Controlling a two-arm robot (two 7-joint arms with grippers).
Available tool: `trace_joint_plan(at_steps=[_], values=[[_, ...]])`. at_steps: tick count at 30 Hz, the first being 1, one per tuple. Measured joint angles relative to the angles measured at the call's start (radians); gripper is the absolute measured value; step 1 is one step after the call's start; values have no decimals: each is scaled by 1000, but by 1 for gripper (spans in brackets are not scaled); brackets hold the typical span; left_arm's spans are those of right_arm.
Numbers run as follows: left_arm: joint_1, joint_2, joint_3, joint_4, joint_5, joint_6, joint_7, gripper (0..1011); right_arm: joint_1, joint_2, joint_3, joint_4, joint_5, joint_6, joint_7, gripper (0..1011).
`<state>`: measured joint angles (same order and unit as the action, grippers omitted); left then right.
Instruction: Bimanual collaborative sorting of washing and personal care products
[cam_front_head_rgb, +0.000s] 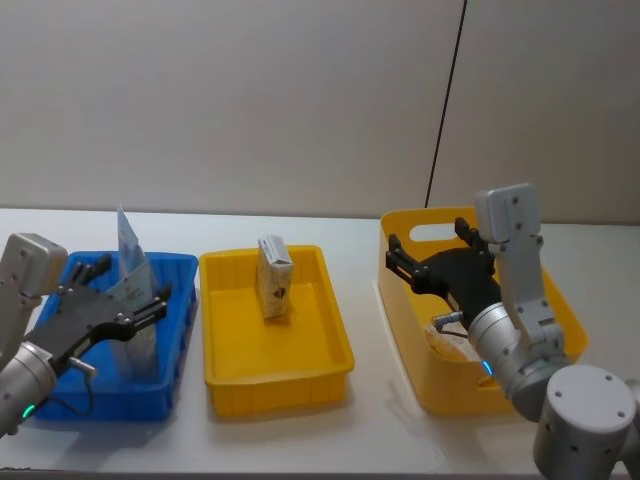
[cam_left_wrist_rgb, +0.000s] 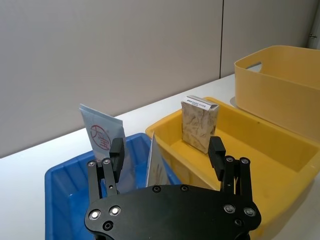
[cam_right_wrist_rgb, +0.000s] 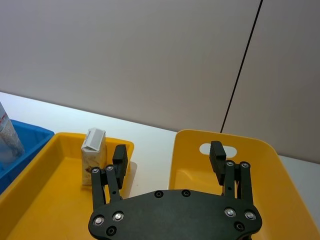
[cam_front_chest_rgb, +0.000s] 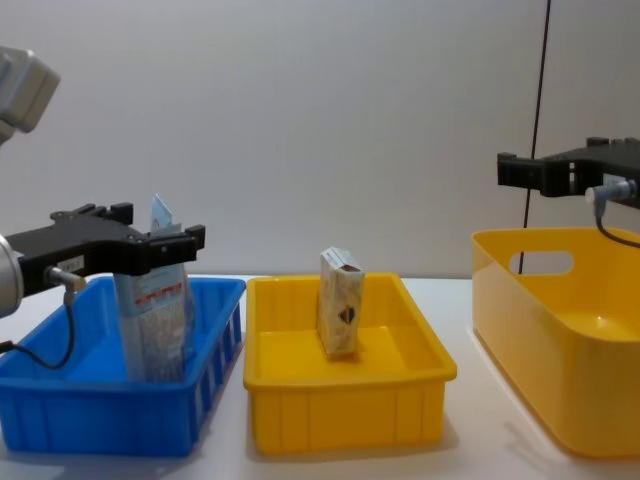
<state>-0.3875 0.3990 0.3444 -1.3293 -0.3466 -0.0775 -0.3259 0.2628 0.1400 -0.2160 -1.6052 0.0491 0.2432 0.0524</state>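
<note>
Left end effector (cam_left_wrist_rgb: 166, 146) spread beside white squeeze tube (cam_left_wrist_rgb: 100, 132); right end effector (cam_right_wrist_rgb: 169, 151) spread, above yellow plastic tub (cam_front_chest_rgb: 525, 330) per my chest view.

Red lettering is borne by the squeeze tube (cam_left_wrist_rgb: 101, 131) just beyond the jaws of the left gripper (cam_left_wrist_rgb: 166, 147); nothing can be read.

Carton (cam_front_head_rgb: 275, 285): cream-beige mottled w/ dark emblem. Tube (cam_front_chest_rgb: 155, 310): white & pale blue, red lettering. Blue tray (cam_front_chest_rgb: 100, 420), yellow tray (cam_front_chest_rgb: 340, 415), yellow tub (cam_front_chest_rgb: 540, 340); desk (cam_front_chest_rgb: 470, 440) white.
</note>
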Motion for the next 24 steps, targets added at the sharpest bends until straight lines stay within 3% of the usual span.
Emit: trace_joint_plan(at_steps=[12,24], values=[[10,9,-18,1,1,1,-7,1001,0,0,0,0,0,0,0,1003],[-4,-13,-17,51,2,-3,-34,1001,0,0,0,0,0,0,0,1004]])
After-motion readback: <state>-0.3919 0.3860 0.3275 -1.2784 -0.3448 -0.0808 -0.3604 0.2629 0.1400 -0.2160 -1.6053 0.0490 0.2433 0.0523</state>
